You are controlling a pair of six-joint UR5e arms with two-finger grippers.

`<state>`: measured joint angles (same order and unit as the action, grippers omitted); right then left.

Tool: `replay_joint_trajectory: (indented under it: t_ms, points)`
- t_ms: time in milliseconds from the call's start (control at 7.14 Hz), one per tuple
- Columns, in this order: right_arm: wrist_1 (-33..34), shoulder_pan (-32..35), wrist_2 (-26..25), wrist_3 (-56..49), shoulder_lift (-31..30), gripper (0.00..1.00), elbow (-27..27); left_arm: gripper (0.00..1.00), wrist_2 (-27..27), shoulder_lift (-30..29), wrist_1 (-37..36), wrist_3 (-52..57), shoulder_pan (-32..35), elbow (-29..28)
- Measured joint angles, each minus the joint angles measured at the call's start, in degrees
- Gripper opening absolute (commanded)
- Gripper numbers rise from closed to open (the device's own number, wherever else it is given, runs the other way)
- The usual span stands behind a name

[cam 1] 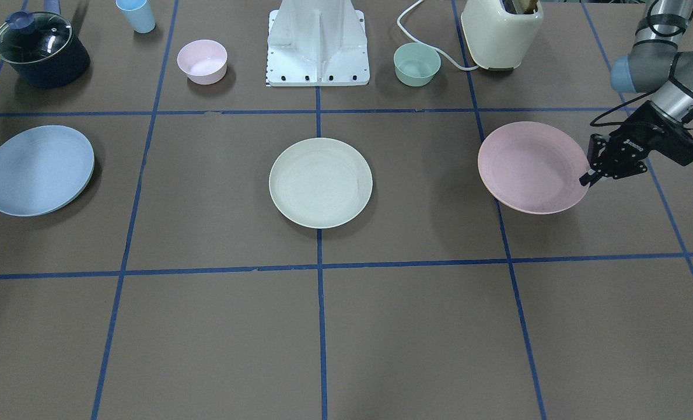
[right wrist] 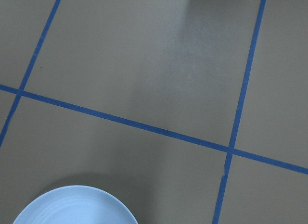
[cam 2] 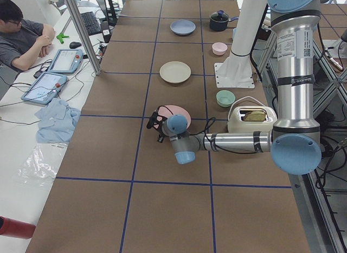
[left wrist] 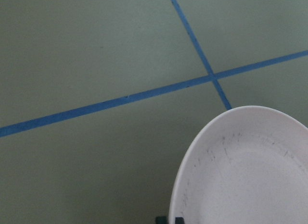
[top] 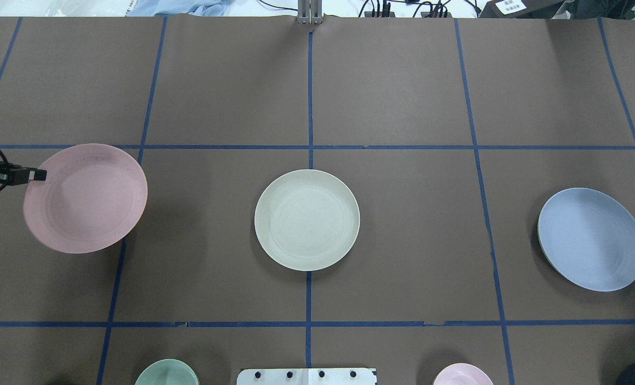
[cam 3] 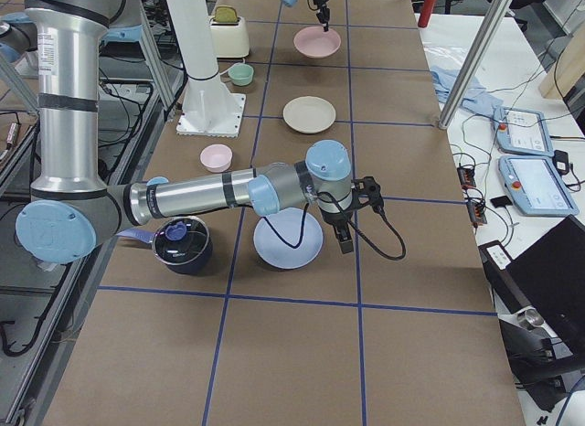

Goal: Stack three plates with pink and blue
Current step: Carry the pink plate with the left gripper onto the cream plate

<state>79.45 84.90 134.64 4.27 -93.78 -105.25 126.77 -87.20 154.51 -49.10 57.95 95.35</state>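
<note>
working left to right in the overhead view: pink plate [top: 85,198] is gripped at its outer rim by the left gripper [top: 38,175], apparently tilted off the table. cream plate [top: 307,219] lies flat at centre, inboard of it. blue plate [top: 591,239] sits far right; right gripper [cam 3: 343,239] is poised beside it, jaws open.

small pink bowl [cam 1: 202,61], green bowl [cam 1: 417,64], cream toaster [cam 1: 501,32], lidded dark pot [cam 1: 41,49], blue cup [cam 1: 136,15]
</note>
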Motion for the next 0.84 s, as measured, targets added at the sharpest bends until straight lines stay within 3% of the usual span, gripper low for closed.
replay_joint_trajectory:
  t_ms: [280, 841]
  points:
    - [0.00, 0.00, 0.01, 0.03, 0.00, 1.00, 0.04, 0.00, -1.60, -7.19, -8.62, -9.90, -4.60, 5.93]
    - [0.00, 0.00, 0.01, 0.01, 0.00, 1.00, 0.08, 0.00, -18.36, -23.29, -18.19, -26.51, -22.76, 4.05]
